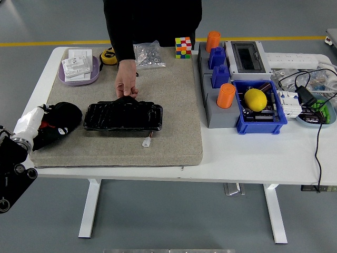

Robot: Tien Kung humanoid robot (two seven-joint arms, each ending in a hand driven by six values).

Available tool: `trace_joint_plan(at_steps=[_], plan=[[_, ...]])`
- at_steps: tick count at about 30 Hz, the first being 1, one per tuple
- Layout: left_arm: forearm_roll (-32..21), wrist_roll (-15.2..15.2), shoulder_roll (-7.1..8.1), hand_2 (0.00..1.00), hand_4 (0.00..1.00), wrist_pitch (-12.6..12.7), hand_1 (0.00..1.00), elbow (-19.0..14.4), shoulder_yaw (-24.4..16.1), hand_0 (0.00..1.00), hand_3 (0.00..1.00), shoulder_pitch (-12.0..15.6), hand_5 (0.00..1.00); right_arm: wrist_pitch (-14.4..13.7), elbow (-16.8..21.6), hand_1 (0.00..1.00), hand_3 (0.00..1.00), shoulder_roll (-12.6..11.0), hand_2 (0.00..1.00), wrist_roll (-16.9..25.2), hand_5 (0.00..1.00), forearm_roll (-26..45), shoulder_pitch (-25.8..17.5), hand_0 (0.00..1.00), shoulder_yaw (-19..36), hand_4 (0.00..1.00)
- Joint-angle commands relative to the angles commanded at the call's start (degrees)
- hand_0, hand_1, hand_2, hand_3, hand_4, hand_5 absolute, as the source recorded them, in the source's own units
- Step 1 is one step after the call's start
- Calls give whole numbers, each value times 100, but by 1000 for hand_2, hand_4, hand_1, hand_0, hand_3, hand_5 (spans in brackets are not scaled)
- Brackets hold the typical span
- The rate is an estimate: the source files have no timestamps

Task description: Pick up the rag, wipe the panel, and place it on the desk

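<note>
While the left hand (58,122) sits at the left end of the beige mat (174,105), it's wrapped up in a black rag (66,117), so the fingers are basically buried under the cloth and gripping it. There's a bit of red showing through on the hand too. The white forearm cuff (27,123) runs off toward the lower left corner, with the black arm joint (11,171) hanging below the counter (253,153) edge.

Just to the right of the hand, pretty much touching the rag's edge, lies the black glossy panel (123,116), flat on the mat. A person in dark clothes stands at the far side, and their hand (126,81) is pressing down on the panel's far edge. A small white connector (147,140) lies on the mat just in front of the panel, on the near right side.

Further from the hand, up at the far left corner, there's a purple tray (79,74) with white switch plates, then a yellow tape measure (109,56), a bag of screws (147,54) and a colourful cube (182,47). Way off to the right are the grey block with orange cups (226,95), a blue bin (260,118) holding a lemon (255,99), and some cables (310,89).

The right hand isn't in the shot at all.
</note>
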Motion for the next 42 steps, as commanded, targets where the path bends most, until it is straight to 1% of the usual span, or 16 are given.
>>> trace_joint_plan(at_steps=[2, 3, 8, 9, 14, 15, 20, 21, 26, 27, 32, 33, 38, 39, 42], plan=[[18, 9, 2, 794, 796, 21, 617, 2, 7, 522, 778, -3, 278, -1, 0, 619, 614, -1, 695, 0, 566, 1, 3, 733, 0, 998], [6, 9, 4, 767, 782, 28, 510, 0, 13, 483, 675, -5, 270, -4, 2, 619, 615, 0, 695, 2, 566, 0, 2, 733, 8, 998], [-5, -12, 1, 767, 782, 92, 510, 20, 29, 483, 675, -29, 270, -3, -3, 619, 615, 10, 695, 3, 566, -17, -2, 733, 53, 998], [-2, -13, 2, 666, 755, 99, 436, 21, 33, 444, 629, -31, 244, -3, -3, 619, 614, 11, 695, 2, 565, -23, -1, 733, 58, 998], [-2, -21, 8, 666, 755, 111, 436, 20, 36, 444, 629, -30, 244, -14, 4, 619, 614, 21, 695, 7, 565, -37, -3, 733, 106, 998], [2, -24, 9, 589, 733, 117, 385, 24, 42, 421, 595, -33, 217, -12, 2, 619, 614, 22, 694, 4, 564, -45, -2, 733, 114, 998], [17, -25, -5, 589, 733, 193, 385, 77, 57, 421, 595, -46, 217, -11, -1, 619, 614, 27, 694, -5, 564, -64, -3, 733, 144, 998], [30, -18, -10, 555, 729, 200, 341, 86, 62, 403, 574, -51, 203, -12, -1, 619, 614, 28, 694, -4, 564, -67, -2, 733, 150, 998], [40, -28, -42, 555, 729, 317, 341, 140, 69, 403, 574, -70, 203, -11, 0, 619, 614, 37, 694, -3, 564, -80, 1, 733, 165, 998], [35, -33, -45, 516, 680, 346, 282, 146, 64, 375, 534, -70, 156, -11, 3, 619, 614, 39, 694, -1, 563, -82, -1, 732, 177, 998], [35, -41, -40, 516, 680, 438, 282, 165, 39, 375, 534, -70, 156, -15, -3, 619, 614, 40, 694, -15, 563, -108, 0, 732, 220, 998], [29, -46, -40, 500, 486, 446, 262, 170, 36, 351, 497, -70, 39, -16, -2, 619, 614, 40, 694, -14, 564, -107, 1, 733, 226, 998], [-39, -77, -41, 500, 486, 506, 262, 193, 43, 351, 497, -62, 39, -16, 1, 619, 614, 44, 694, -23, 564, -126, -3, 733, 253, 998], [-46, -93, -43, 477, 271, 521, 233, 195, 47, 334, 435, -61, 2, -13, 1, 619, 613, 45, 694, -25, 564, -130, -3, 732, 256, 998], [-78, -125, -53, 477, 271, 574, 233, 199, 44, 334, 435, -48, 2, -12, 1, 619, 613, 45, 694, -29, 564, -134, -6, 732, 257, 998]])
